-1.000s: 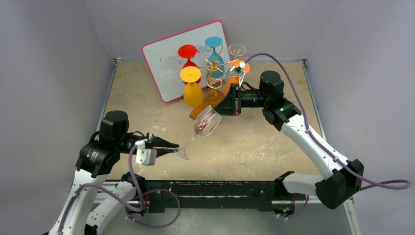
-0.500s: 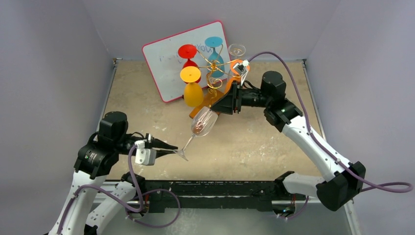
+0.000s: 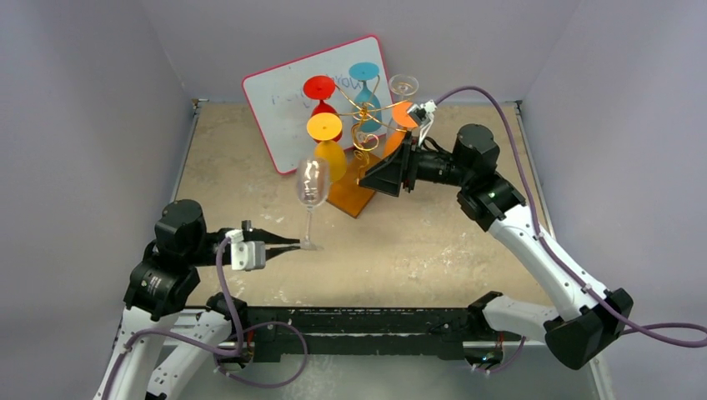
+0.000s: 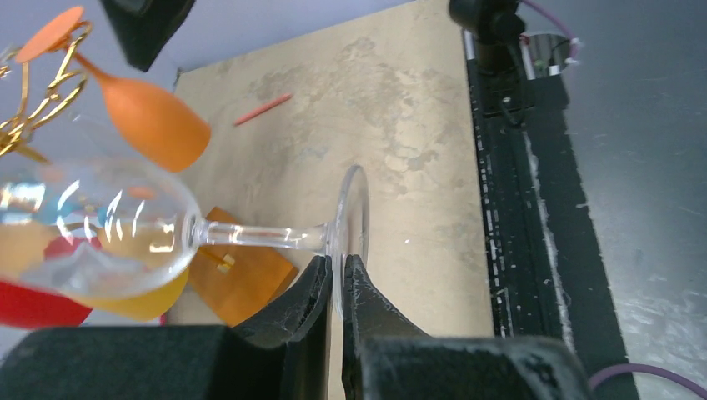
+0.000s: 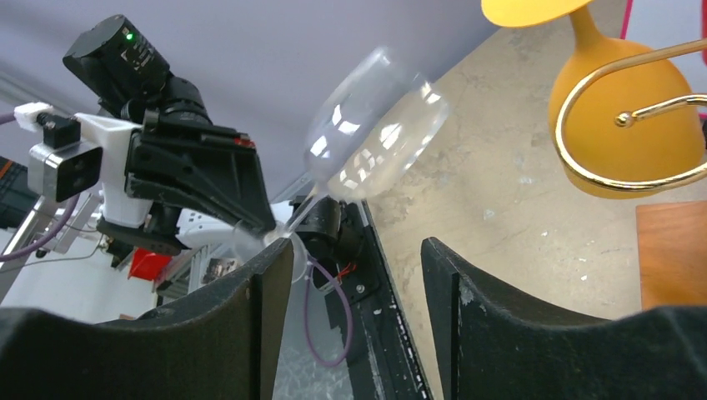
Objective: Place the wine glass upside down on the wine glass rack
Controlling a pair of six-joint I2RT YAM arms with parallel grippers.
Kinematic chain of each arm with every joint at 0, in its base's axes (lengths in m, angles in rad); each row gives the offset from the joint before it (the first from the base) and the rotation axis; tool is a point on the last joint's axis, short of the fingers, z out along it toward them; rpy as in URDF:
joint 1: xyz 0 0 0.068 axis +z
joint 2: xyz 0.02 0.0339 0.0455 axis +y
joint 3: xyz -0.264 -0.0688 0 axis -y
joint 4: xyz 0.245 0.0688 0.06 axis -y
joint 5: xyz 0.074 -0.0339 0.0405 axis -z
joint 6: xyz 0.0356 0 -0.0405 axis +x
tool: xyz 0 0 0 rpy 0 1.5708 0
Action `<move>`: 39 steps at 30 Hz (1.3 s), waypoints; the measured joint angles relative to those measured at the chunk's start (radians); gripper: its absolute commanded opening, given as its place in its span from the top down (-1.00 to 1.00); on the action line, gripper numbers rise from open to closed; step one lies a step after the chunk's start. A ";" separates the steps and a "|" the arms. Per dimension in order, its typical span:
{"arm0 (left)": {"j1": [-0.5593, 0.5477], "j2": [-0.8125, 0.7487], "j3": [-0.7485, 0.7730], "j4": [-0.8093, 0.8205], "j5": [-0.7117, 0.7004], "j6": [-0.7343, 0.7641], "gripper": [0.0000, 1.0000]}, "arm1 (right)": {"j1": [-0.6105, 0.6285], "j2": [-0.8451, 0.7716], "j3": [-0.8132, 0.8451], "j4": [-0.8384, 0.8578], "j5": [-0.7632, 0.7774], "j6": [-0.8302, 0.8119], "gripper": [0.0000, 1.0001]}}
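Holding the wine glass (image 3: 312, 182) by its foot: left gripper (image 4: 338, 279) clamped, right gripper (image 5: 357, 252) apart, empty. Next likely inverting it onto the wine glass rack (image 3: 363, 133) ahead.

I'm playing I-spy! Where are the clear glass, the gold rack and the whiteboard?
clear glass (image 3: 313, 182): top view, on its bowl.
rack (image 3: 350, 198): top view, on its wooden base.
whiteboard (image 3: 279, 104): top view, on its white face.

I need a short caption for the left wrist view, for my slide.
Left claw pinches the foot of a clear wine glass; an orange glass hangs beyond.
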 measured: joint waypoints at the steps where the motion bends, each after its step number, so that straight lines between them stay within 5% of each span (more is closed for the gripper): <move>1: 0.002 0.003 -0.001 0.006 -0.020 -0.010 1.00 | 0.003 -0.002 0.000 0.000 0.000 -0.001 -0.25; 10: 0.003 0.000 -0.011 0.064 -0.106 -0.086 1.00 | 0.007 -0.020 0.001 -0.003 0.028 -0.019 -0.25; 30: 0.003 -0.083 -0.165 0.536 -0.338 -0.763 1.00 | 0.233 -0.052 -0.029 0.116 0.215 -0.055 -0.05; 39: 0.003 -0.084 -0.156 0.608 -0.360 -0.921 1.00 | 0.336 -0.007 -0.057 0.250 0.217 -0.041 -0.03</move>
